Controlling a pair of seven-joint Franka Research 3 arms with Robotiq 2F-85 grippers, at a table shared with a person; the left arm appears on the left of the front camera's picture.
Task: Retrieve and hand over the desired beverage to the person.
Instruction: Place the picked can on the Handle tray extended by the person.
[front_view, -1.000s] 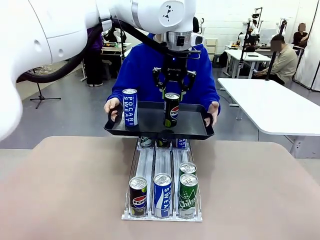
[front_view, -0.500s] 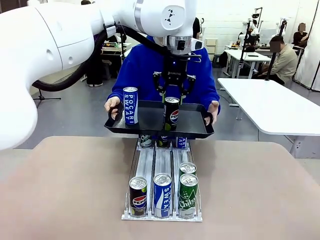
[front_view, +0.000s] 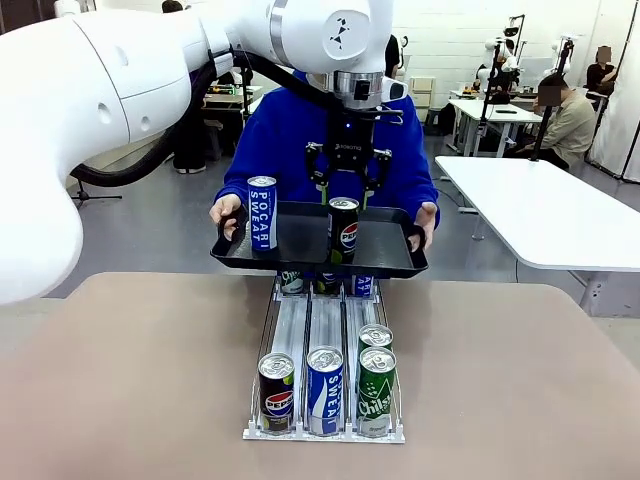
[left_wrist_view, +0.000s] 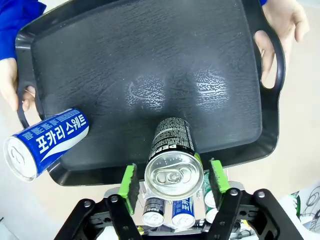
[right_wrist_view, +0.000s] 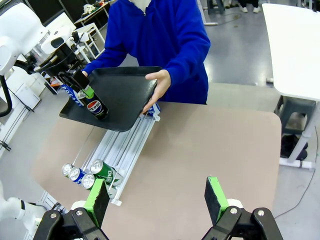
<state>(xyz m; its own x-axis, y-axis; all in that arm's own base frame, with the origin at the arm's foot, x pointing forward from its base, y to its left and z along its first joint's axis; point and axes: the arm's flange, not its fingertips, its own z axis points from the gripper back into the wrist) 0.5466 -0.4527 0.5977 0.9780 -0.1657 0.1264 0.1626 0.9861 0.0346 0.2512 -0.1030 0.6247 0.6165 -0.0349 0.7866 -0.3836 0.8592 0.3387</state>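
Note:
The person (front_view: 285, 130) in a blue hoodie holds a black tray (front_view: 300, 248) by both handles over the table's far edge. On it stands a black Pepsi can (front_view: 343, 230), upright near the middle. My left gripper (front_view: 346, 188) hangs over that can's top. In the left wrist view its green pads (left_wrist_view: 130, 182) flank the Pepsi can (left_wrist_view: 172, 165) with small gaps on both sides, so it is open. A blue Pocari Sweat can (front_view: 261, 213) stands at the left end of the tray (left_wrist_view: 150, 60). My right gripper (right_wrist_view: 157, 197) is open over the table with nothing between its fingers.
A white three-lane can rack (front_view: 325, 330) runs from the table's middle to under the tray. At its near end stand a Pepsi can (front_view: 276, 392), a Pocari Sweat can (front_view: 324, 390) and green Chilsung cans (front_view: 375, 390). A white table (front_view: 540, 210) stands at the right.
My left gripper's jaws have spread apart and let go of the Pepsi can, which now stands on the tray. The gripper has hardly moved.

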